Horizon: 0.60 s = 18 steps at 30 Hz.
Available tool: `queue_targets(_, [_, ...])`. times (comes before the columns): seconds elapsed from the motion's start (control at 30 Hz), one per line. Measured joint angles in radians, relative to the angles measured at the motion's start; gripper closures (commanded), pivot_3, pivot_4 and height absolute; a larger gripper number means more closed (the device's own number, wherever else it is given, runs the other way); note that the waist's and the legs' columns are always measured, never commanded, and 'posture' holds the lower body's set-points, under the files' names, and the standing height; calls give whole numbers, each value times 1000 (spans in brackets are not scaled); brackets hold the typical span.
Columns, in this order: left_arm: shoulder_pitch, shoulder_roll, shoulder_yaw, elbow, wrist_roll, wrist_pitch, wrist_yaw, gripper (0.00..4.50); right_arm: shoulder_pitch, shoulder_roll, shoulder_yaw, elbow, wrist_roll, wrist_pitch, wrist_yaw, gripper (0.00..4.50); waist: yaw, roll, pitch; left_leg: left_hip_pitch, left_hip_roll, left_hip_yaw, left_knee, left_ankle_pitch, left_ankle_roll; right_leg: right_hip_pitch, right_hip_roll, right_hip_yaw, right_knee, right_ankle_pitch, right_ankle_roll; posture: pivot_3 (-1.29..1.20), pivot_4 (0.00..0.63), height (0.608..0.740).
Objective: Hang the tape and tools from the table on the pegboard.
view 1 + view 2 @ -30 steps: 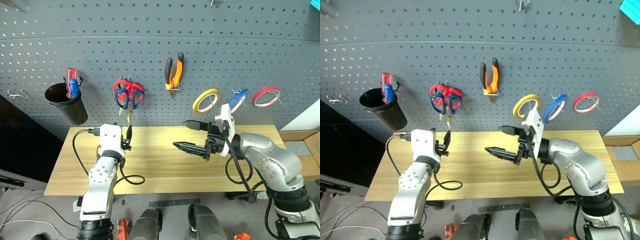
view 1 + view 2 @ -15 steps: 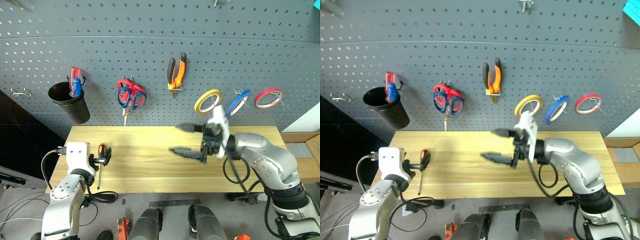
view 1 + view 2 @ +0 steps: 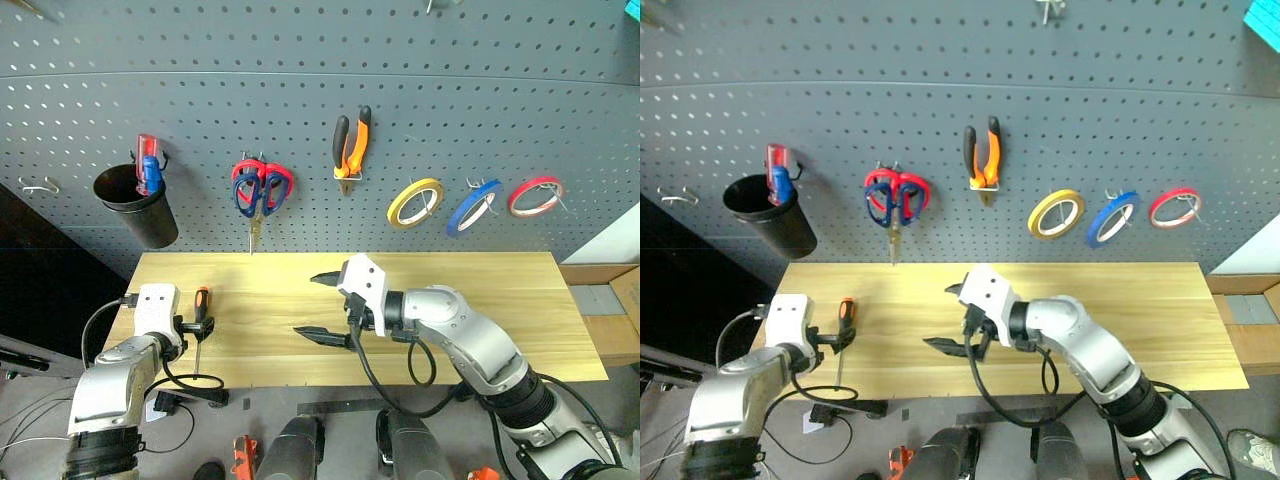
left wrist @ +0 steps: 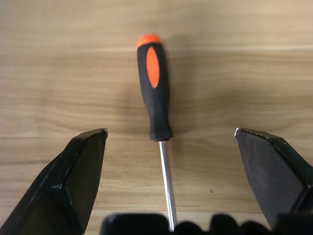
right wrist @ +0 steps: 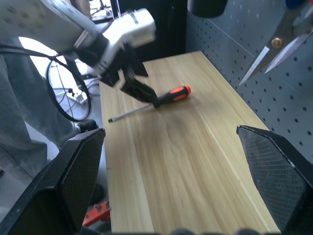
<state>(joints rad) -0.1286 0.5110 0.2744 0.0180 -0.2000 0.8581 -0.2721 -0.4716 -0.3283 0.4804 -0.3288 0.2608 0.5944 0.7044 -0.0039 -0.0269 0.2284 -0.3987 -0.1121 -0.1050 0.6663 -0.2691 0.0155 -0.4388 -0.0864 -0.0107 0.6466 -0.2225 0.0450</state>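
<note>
From the head views you see the pale, grained wooden surface point(image 3: 480, 290) with the slim screwdriver point(image 3: 199, 318) near its left edge, and the left gripper point(image 3: 196, 326) spread wide just beside it. The perforated pegboard point(image 3: 300, 60) carries the pliers point(image 3: 350, 145), scissors point(image 3: 262, 190), blue tape point(image 3: 471, 207) and a black cup point(image 3: 135, 205) holding a red-and-blue handle. Your left wrist view shows the rubbery orange-and-black handle between the fingers point(image 4: 78, 171), untouched. Your right wrist view shows the right gripper point(image 5: 171, 191) wide, empty.

The screwdriver's point(image 4: 155, 93) metal tip goes behind the dark base of the left gripper point(image 4: 168, 169), so its end is hidden in the left wrist view. The scissors point(image 5: 274, 46) are cut off by the picture's edge in the right wrist view. The black cup point(image 3: 135, 205) hides the lower part of the red-and-blue screwdriver point(image 3: 148, 172).
</note>
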Motion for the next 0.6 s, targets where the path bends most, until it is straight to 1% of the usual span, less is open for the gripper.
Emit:
queue_targets(0.27, [-98, 0, -10, 160, 11, -60, -2, 12, 2, 18, 4, 0, -7, 4, -4, 0, -2, 0, 0, 0, 0, 0, 0, 0, 0, 0, 0, 0, 0, 0, 0, -29, 230, 740])
queue_targets(0.47, [-206, -1, -8, 367, 3, -112, -15, 12, 2, 24, 3, 0, -7, 9, -8, 0, -5, 0, 0, 0, 0, 0, 0, 0, 0, 0, 0, -1, 1, 0, 0, -35, 231, 740])
queue_targets(0.6, [-230, -8, -9, 493, 4, -156, -25, 12, 2, 24, 1, 0, -8, 17, -11, 0, -13, 0, 0, 0, 0, 0, 0, 0, 0, 0, 0, 0, 1, 0, 0, -40, 232, 740])
